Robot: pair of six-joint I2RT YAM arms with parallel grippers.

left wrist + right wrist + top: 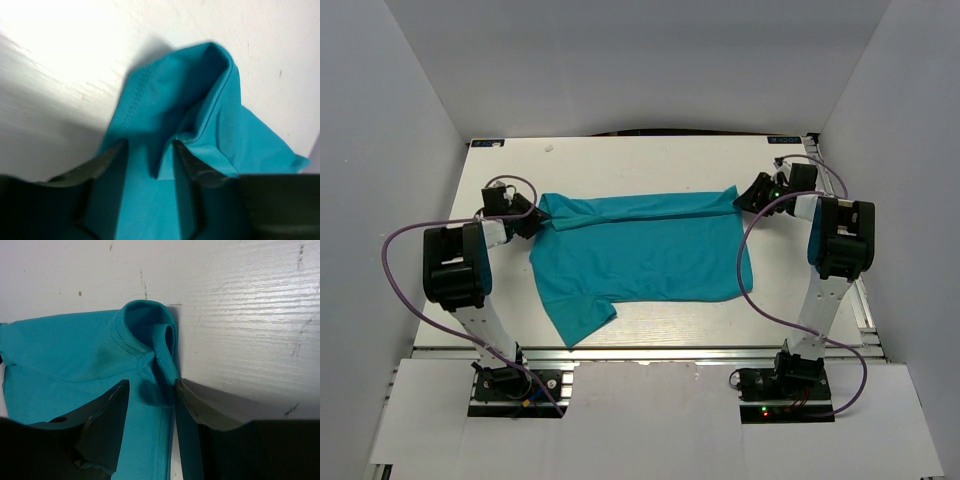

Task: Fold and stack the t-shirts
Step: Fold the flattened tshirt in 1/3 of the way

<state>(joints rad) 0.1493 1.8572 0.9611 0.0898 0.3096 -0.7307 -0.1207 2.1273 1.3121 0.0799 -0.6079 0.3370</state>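
Note:
A plain teal t-shirt (640,255) lies spread on the white table (650,160), with one sleeve pointing toward the near left. Its far edge is folded over in a narrow band stretched between my two grippers. My left gripper (527,220) is opening at the shirt's far left corner; the left wrist view shows cloth (175,95) bunched between the fingers (149,150). My right gripper (747,197) is opening at the far right corner; the right wrist view shows a hemmed fold (75,355) between its fingers (151,387).
Grey walls enclose the table on the left, right and back. An aluminium rail (650,350) runs along the near edge by the arm bases. Purple cables (405,300) loop beside each arm.

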